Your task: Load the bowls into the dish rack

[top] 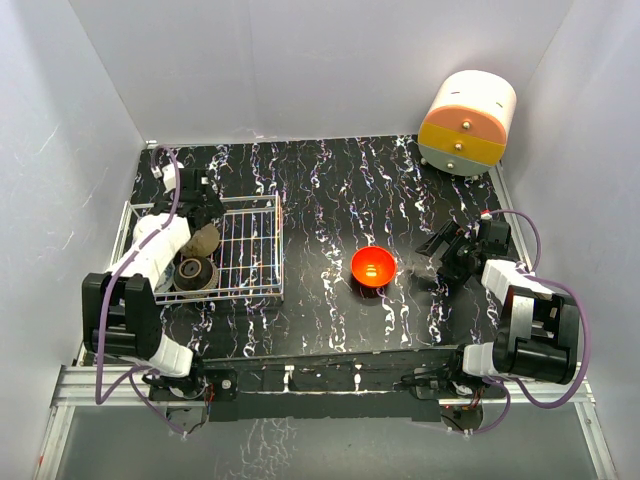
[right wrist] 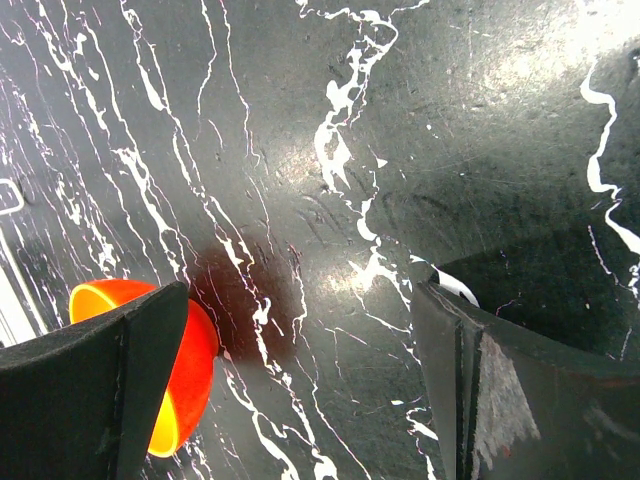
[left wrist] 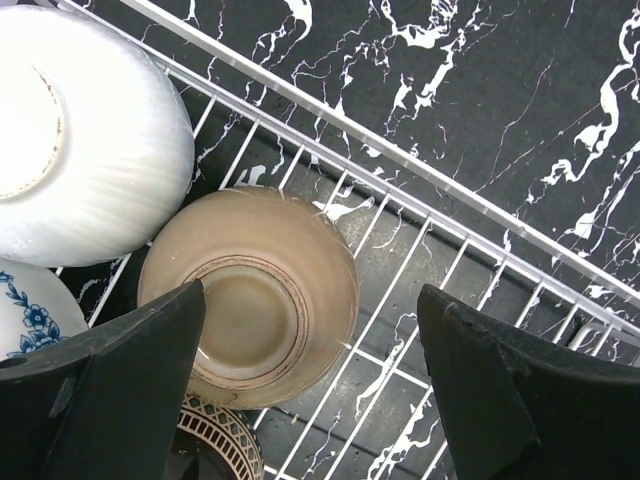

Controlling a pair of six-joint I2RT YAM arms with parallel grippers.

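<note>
Now, with the left jaws apart over the dish rack (top: 279,246) and the right jaws also apart, the left jaws should go to straddle the rim of the red-orange bowl (top: 373,266), upright on the table (top: 330,200) near the right jaws.

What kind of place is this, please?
Probably a robot test cell, not a kitchen: plain white walls box in a black marbled table, with the left arm and right arm bolted to a metal rail.

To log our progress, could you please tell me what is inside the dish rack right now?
The dish rack holds a white bowl, a tan bowl, a blue-and-white bowl and a dark bowl. The left arm covers its left end in the top view.
</note>
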